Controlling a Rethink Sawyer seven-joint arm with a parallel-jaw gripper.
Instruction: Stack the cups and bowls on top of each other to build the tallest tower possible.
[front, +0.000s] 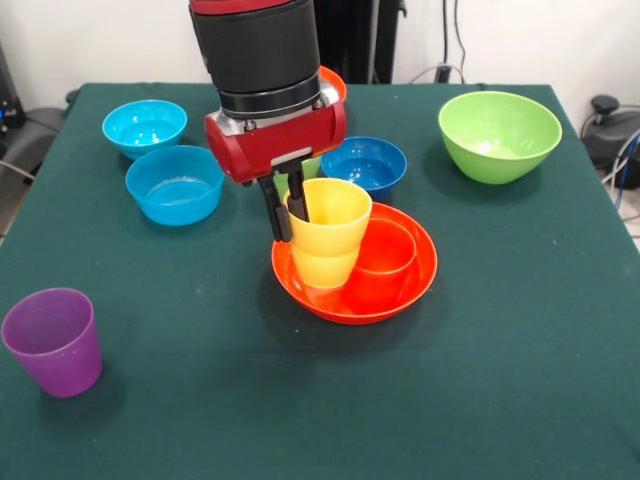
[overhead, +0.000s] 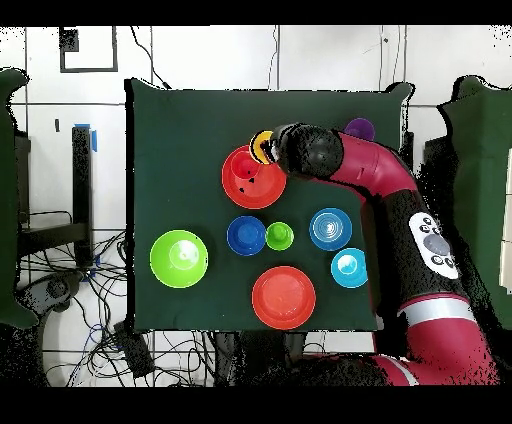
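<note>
The yellow cup (front: 328, 232), with its stepped waist, sits at the centre of the front view, gripped at its left rim by the hand (front: 288, 212): one dark finger (front: 298, 200) reaches inside the cup, the other runs down outside the wall, so the hand is nearly closed on the rim. The cup's base is low over the left part of the large orange bowl (front: 400, 290); whether it touches the bowl I cannot tell. Just right of it, inside the same bowl, stands the orange cup (front: 388, 248). Behind are the dark blue bowl (front: 375, 163) and, partly hidden by the hand, the green cup (front: 310, 168); the lime green bowl (front: 498, 135) is at upper right, two light blue bowls (front: 175, 183) at upper left, the purple cup (front: 53, 340) at lower left on the counter (front: 500, 380). The risk, as I judge it: a one-sided rim pinch lets the cup tilt, and it could knock the orange cup or slide down the bowl's sloped wall when released.
</note>
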